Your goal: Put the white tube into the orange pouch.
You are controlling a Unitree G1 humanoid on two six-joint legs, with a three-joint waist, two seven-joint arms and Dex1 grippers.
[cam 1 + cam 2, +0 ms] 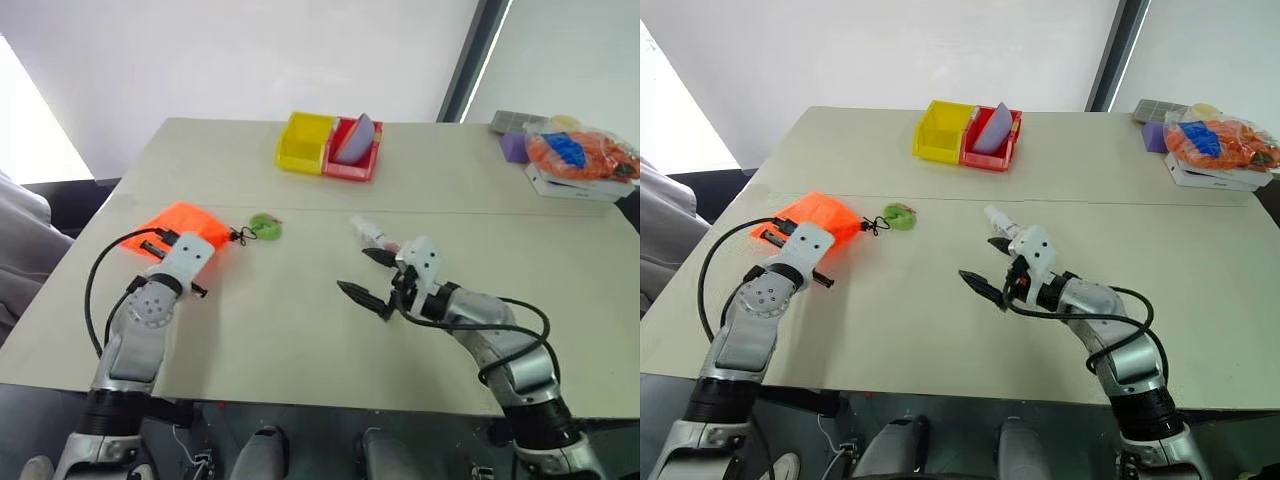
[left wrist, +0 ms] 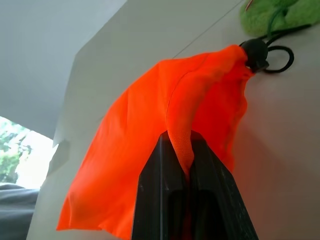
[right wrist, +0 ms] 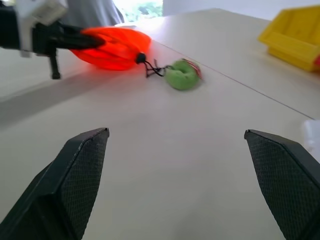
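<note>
The orange pouch (image 1: 183, 221) lies at the table's left, its black cord running to a round green tag (image 1: 266, 226). My left gripper (image 2: 182, 139) is shut on a raised fold of the pouch's fabric (image 2: 150, 125), on the side away from the cord. The white tube (image 1: 371, 233) lies near the table's middle, to the right of the tag. My right gripper (image 1: 357, 272) stands open just in front of the tube, pointing left toward the pouch, with nothing between its fingers. In the right wrist view the pouch (image 3: 112, 45) and tag (image 3: 182, 75) lie ahead.
A yellow bin (image 1: 303, 140) and a red bin (image 1: 360, 158) holding a lavender piece stand at the back centre. An orange mesh bag with blue contents (image 1: 580, 152) and a purple box (image 1: 513, 146) sit at the back right. A seam (image 1: 450, 214) crosses the table.
</note>
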